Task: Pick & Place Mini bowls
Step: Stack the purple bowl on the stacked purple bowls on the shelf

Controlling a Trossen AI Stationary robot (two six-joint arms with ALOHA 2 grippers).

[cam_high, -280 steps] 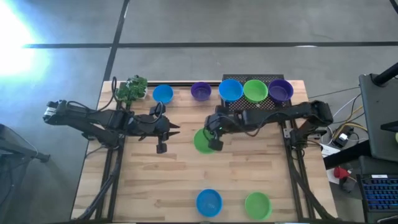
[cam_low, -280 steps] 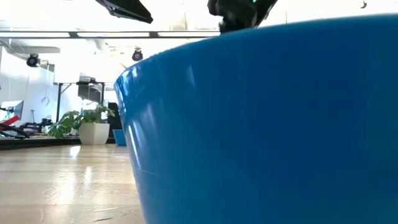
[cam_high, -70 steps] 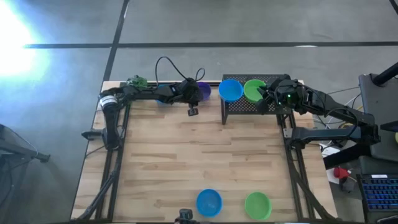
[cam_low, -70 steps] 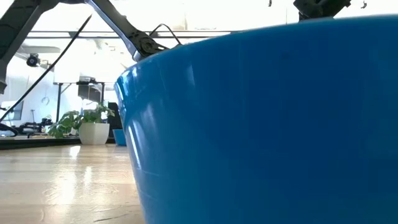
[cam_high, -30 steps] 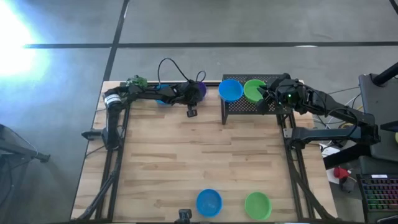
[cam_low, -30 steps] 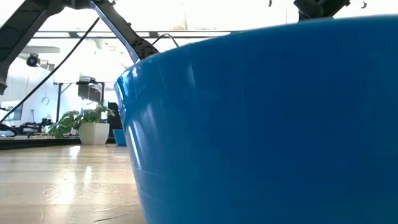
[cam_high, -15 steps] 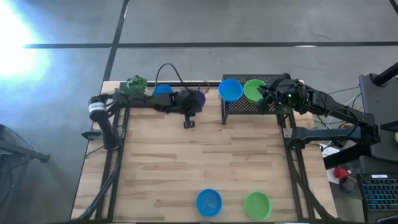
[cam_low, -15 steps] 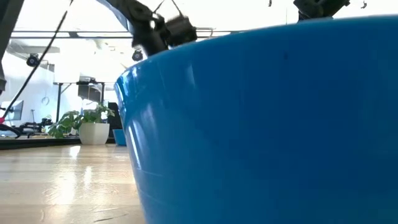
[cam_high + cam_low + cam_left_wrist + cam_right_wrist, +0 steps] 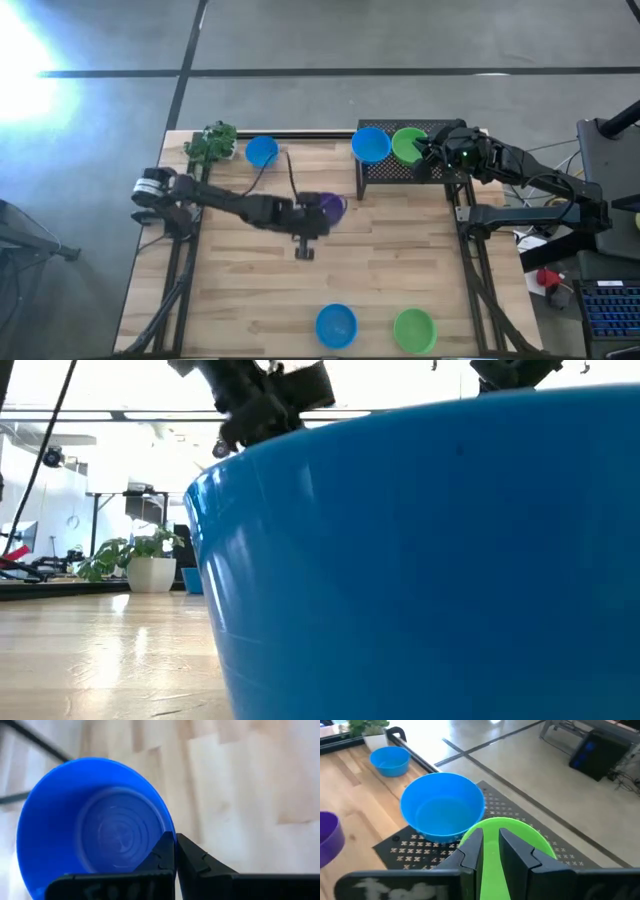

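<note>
Six mini bowls show from above: the left gripper (image 9: 318, 218) at mid-table pinches a purple bowl (image 9: 329, 207) by its rim, while the right gripper (image 9: 424, 152) grips a green bowl (image 9: 408, 145) on the black mesh stand (image 9: 400, 170). The low view is mostly filled by a blue bowl (image 9: 430, 560). The left wrist view renders the pinched bowl blue. The right wrist view shows fingers (image 9: 470, 851) astride the green rim.

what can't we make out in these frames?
- Low view: the near blue bowl fills most of the frame and hides much of the table behind it.
- High view: the right claw and its arm cover the rack's right end.
- Left wrist view: the left claw pinches the purple bowl; the picture's edge cuts the bowl off.
</note>
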